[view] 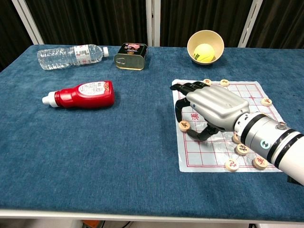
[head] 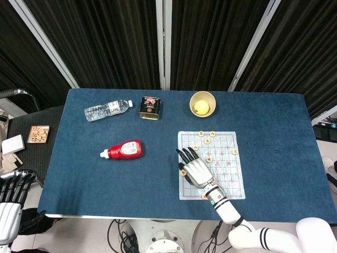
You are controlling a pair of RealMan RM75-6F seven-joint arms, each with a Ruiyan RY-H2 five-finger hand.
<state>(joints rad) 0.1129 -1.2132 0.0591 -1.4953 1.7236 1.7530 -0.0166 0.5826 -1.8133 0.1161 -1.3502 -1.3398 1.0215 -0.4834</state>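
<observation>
Blue cloth covers the tabletop, seen across most of both views. At centre right of the chest view, the right hand is held palm down over the left edge of the board, a thin printed sheet with a red grid. A round wooden piece is pinched between the thumb and a fingertip, just above the board's left border; the other fingers are spread forward. In the head view the same hand is seen at lower centre, with the piece at its left side.

More pieces are scattered on the board: several lie near the wrist at the lower right, one sits at the right edge, and two are found along the top edge.

A bowl with a yellow ball inside it is placed beyond the board, at the upper right. A tin and a lying water bottle are set along the upper left. A red bottle is laid on its side at centre left, well apart from the board.

The left hand is seen only at the lower left corner of the head view, off the tabletop, with its fingers apart and nothing held.
</observation>
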